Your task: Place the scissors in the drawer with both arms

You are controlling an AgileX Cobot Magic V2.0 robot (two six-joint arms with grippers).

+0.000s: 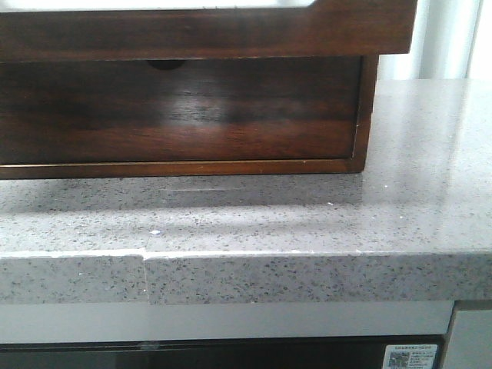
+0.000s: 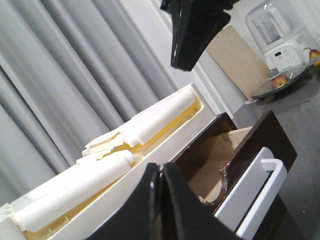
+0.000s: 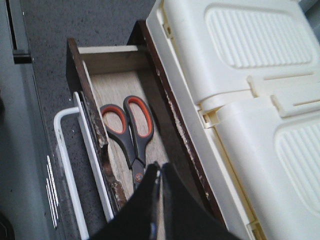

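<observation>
Surface: you face a grey speckled stone counter with a dark wooden cabinet standing on it, and pale curtains behind.
Drawer: the drawer is pulled open toward you, its glossy brown front carrying a white handle.
Scissors: the scissors lie flat on the drawer's wooden floor, orange-lined loops apart from the blades, touched by neither pincer.
Right gripper: your right gripper hangs above the blade end of the scissors, fingers pressed together with nothing between them.
Left gripper: your left gripper points over the open drawer, fingers likewise closed and empty.
Lid: a cream plastic bin sits on the cabinet just beside the drawer.
Hidden: the front camera shows neither arm; the scissor tips vanish behind the right fingers.
</observation>
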